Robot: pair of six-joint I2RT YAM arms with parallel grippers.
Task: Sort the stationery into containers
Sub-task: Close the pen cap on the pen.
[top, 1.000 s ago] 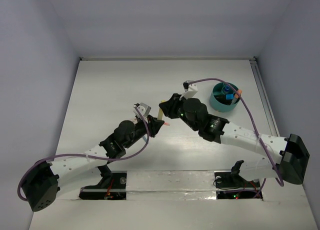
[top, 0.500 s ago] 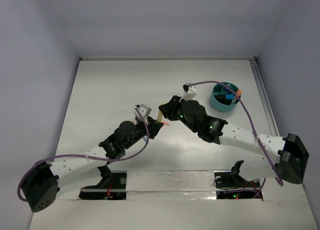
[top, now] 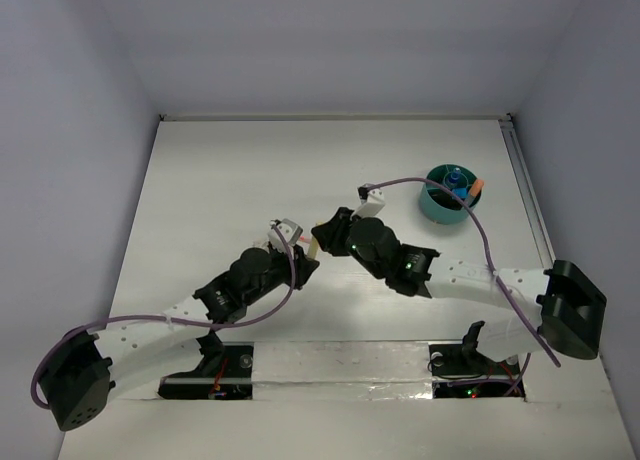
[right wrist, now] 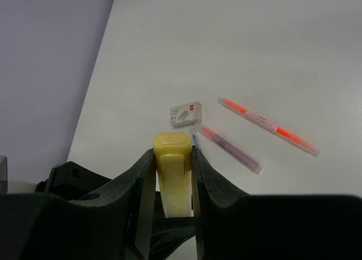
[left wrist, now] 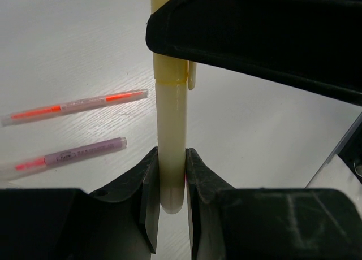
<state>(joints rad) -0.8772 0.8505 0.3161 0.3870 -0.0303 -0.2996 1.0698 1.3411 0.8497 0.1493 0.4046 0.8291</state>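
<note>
1. Highlighter [left wrist: 171, 118], pale yellow: I find it held at both ends, one gripper on each, over the middle of the table [right wrist: 254, 45].
2. Left gripper [left wrist: 171, 158]: jaws closed tight on the rounded end of the highlighter, both fingers touching the barrel.
3. Right gripper [right wrist: 172, 152]: jaws clamped on the capped end, a finger against each side of the cap.
4. Cup [top: 432, 205], teal: it stands toward the far right of the table, well apart from both grippers. I see a blue piece [top: 455, 183] and an orange piece [top: 477, 187] in it; I cannot tell which compartments.
5. Loose on the table near the grippers: an orange pen [right wrist: 268, 126] and a purple pen [right wrist: 231, 150], side by side and apart, with a white eraser [right wrist: 185, 113] just beside the purple pen's end.
</note>
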